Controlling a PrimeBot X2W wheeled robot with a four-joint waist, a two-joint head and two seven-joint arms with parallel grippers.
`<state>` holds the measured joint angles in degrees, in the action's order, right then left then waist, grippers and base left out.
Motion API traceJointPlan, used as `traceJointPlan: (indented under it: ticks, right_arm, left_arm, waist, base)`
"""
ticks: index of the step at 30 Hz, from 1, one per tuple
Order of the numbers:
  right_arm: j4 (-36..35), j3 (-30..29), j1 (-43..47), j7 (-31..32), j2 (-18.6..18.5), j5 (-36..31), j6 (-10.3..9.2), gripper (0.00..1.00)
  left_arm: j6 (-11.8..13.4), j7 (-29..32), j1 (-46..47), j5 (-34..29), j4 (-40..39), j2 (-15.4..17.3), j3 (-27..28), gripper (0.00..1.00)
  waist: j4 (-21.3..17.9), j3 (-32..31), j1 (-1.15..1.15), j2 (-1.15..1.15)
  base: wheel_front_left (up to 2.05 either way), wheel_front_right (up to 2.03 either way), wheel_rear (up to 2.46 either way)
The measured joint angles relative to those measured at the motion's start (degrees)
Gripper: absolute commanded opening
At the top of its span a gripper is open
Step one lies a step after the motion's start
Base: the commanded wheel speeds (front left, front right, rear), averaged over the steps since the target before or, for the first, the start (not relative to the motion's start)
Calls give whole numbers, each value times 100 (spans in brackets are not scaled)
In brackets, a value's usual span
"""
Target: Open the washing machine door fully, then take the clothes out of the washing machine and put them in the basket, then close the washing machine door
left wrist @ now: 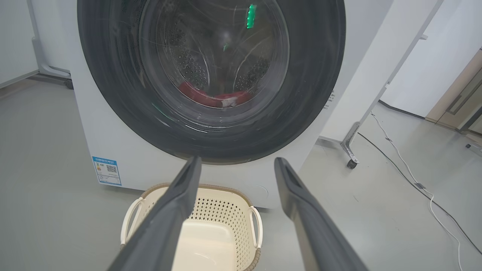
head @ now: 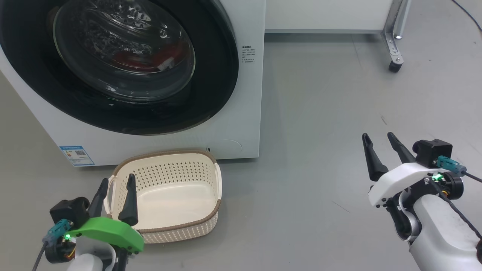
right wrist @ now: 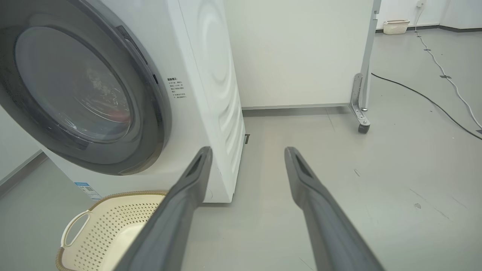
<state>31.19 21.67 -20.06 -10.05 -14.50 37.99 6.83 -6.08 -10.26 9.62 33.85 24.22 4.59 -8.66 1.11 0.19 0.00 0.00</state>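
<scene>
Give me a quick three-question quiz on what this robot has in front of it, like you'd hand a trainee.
1. True or false: the washing machine door stands wide open.
2. Fill in the gap: the left gripper and the right gripper both have their jaws ____.
3. Pick one. The red clothes are:
A. hanging from the left gripper
B. inside the washing machine, behind the door glass
C. draped over the right gripper

Key: 1 false, the door is shut. 2 open, holding nothing. 3 B.
</scene>
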Motion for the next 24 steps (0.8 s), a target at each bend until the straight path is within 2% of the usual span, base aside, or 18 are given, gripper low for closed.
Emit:
traceJointPlan:
  ticks: [15, 19, 24]
  right_arm:
    - [453, 494, -457, -348, -186, -1073, -51, 100]
    - [573, 542, -539, -397, -199, -1215, -53, 100]
    - [673, 411, -541, -397, -185, -1169, -141, 100]
  left_arm:
    - [125, -353, 16, -1530, 143, -3, -133, 100]
    - [127, -403, 37, -1770, 190, -11, -133, 100]
    - [186, -412, 39, -1781, 308, -34, -60, 100]
  waist:
    - [10, -16, 0, 0]
    - [11, -16, 0, 0]
    - [6, -14, 0, 0]
  base:
    - [0, 0, 0]
    - [0, 0, 0]
    - [0, 0, 0]
